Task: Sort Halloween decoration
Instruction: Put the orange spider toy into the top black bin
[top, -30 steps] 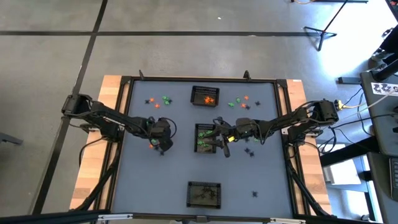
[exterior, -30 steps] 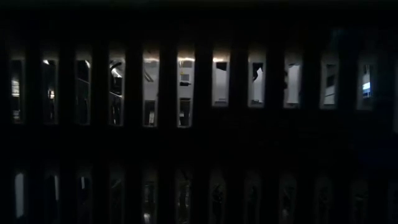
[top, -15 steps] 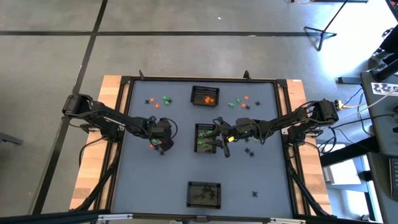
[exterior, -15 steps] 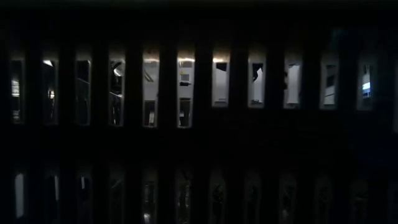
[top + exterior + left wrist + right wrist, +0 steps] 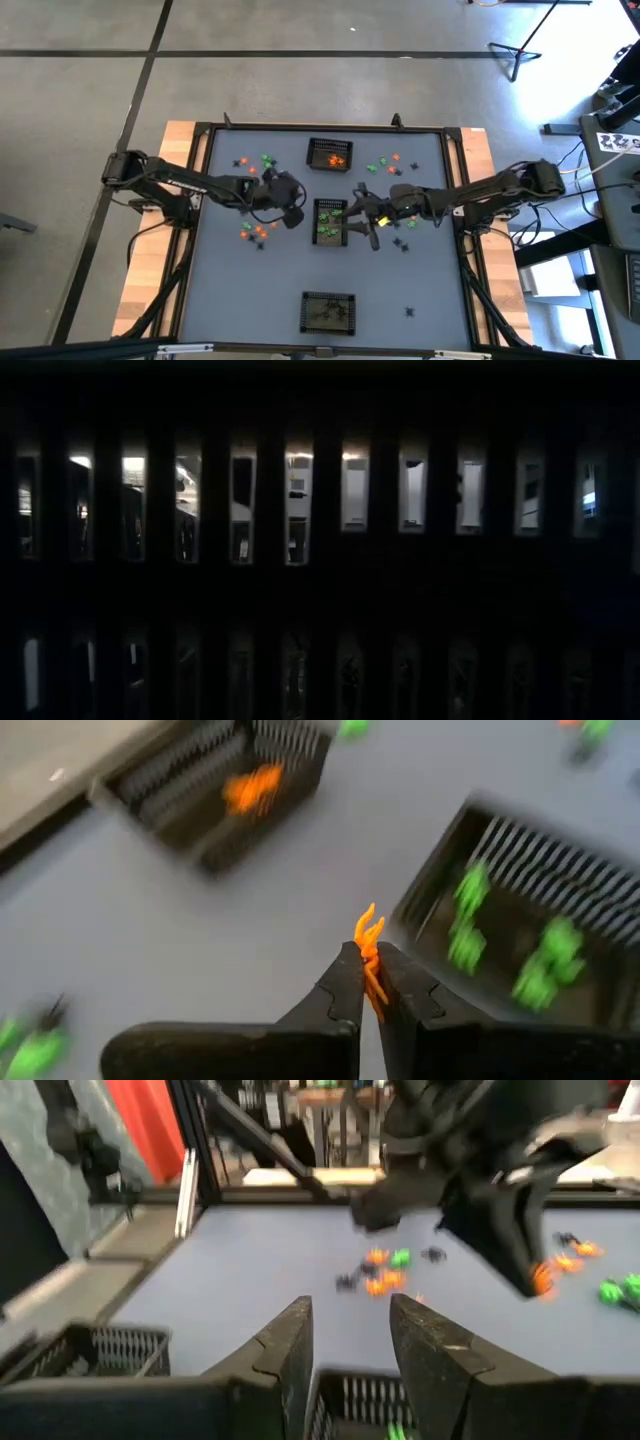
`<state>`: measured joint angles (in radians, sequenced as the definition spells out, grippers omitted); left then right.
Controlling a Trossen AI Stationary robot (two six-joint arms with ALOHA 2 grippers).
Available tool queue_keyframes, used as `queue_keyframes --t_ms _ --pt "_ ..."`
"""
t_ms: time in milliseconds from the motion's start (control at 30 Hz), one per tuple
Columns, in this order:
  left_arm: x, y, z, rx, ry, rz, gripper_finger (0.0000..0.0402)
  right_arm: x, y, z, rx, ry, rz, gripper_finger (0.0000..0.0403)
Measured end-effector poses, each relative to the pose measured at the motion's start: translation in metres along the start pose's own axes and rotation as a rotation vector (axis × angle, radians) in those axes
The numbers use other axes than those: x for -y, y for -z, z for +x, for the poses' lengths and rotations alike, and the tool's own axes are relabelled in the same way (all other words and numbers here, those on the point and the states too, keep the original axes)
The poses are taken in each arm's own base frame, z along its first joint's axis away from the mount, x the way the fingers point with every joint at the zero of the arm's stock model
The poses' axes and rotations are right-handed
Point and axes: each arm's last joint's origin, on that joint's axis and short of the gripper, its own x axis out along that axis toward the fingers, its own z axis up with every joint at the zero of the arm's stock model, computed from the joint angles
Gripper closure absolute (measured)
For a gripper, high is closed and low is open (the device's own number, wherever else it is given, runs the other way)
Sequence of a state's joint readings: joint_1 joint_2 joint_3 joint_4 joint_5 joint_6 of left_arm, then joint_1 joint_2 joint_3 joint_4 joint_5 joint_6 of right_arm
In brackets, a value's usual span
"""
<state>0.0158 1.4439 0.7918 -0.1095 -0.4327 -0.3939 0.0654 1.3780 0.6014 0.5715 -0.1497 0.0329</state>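
My left gripper (image 5: 369, 982) is pinching a tiny orange plastic trinket (image 5: 369, 942), hanging just beside the central black mesh basket of green trinkets (image 5: 330, 221). My right gripper (image 5: 350, 1342) is hovering over that basket, fingers apart, empty.

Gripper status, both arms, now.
Left gripper: shut on an orange trinket, between the baskets.
Right gripper: open, empty, over the green basket.

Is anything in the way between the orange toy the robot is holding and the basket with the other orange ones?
Nothing visible. The left end effector grips the orange toy, and only bare table separates it from the orange basket.
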Motion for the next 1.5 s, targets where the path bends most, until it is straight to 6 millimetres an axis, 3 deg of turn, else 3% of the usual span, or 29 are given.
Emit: queue_keyframes --t_ms 233,367,667,833,1000,1267,1500 --pt "-0.031 -0.035 0.013 0.182 0.084 -0.097 0.0400 -0.005 -0.019 -0.025 0.011 -0.002 -0.018 0.0269" --pt "-0.053 -0.050 0.022 0.271 0.117 -0.154 0.0400 -0.007 -0.023 -0.030 0.016 -0.009 -0.026 0.0269" --pt "-0.096 -0.057 0.069 0.316 0.151 -0.226 0.0399 -0.007 -0.023 -0.030 0.016 -0.007 -0.042 0.0269" --pt "-0.104 -0.060 0.099 0.270 0.163 -0.238 0.0380 -0.007 -0.022 -0.030 0.014 0.002 -0.042 0.0269" --pt "-0.103 -0.064 0.114 0.259 0.155 -0.236 0.0339 -0.007 -0.021 -0.029 0.003 0.002 -0.042 0.0269" --pt "-0.106 -0.069 0.107 0.247 0.149 -0.225 0.0304 -0.006 -0.018 -0.030 -0.028 0.002 -0.035 0.0269" --pt "-0.099 -0.076 0.060 0.127 0.206 -0.045 0.0303 -0.007 -0.015 -0.030 -0.060 0.002 -0.011 0.0269"
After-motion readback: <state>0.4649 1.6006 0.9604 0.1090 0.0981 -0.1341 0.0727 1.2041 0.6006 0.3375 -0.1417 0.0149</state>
